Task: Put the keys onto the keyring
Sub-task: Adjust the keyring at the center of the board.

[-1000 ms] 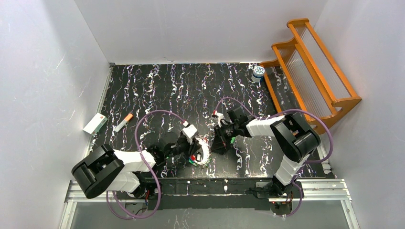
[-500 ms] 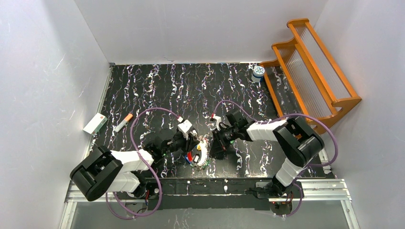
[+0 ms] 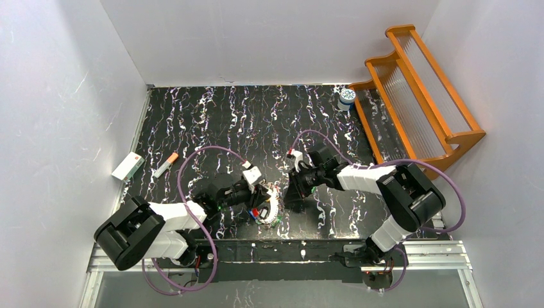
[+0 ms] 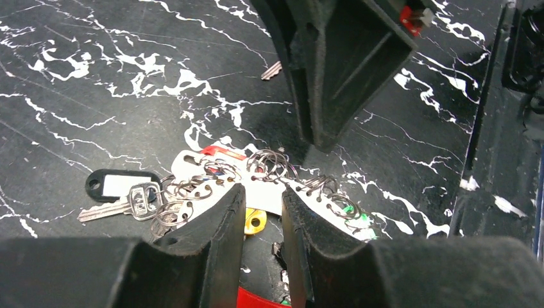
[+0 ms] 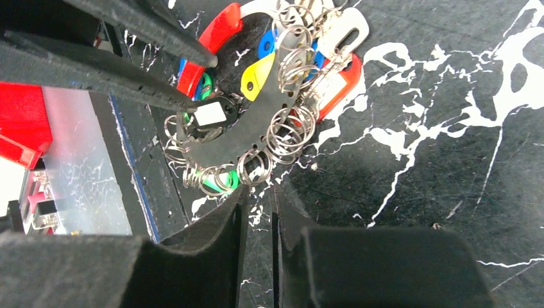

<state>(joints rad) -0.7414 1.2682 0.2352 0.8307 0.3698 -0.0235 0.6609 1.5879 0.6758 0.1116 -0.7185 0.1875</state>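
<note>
Keyring [image 3: 272,209]: it is at the near edge of the bench [image 3: 212,122], between the two arms. It is a curved band hung with many small split rings [image 5: 282,135].
Keys [image 5: 256,76]: red, blue, yellow and green heads bunch inside the curve of the band.
Left gripper [image 4: 263,192]: the jaws hover part open over the band's edge. A red piece and the yellow head show in the narrow gap between them. I take this as a hover, not a steadying hold, so the band could slide while the other arm works.
Right gripper [image 5: 258,200]: it hangs just beside the far side of the band, tips pointing at the green-tagged rings. The jaws are released to a thin slit, with only bench showing through and nothing held.
Loose key [image 4: 272,69]: a silver blade pokes out on the bench beside the right gripper's finger, well apart from the keyring. It is probably the next one to fetch.
Tagged key [image 4: 131,204]: a silver key with a black label holder lies at the left end of the cluster, touching the rings. I cannot tell whether it is threaded on.
Step in hand: to my eye one arm hovers while the other sits between placements.
Risk: the rings crowd and overlap, so a fingertip could snag two at once or nudge the band along the bench.
</note>
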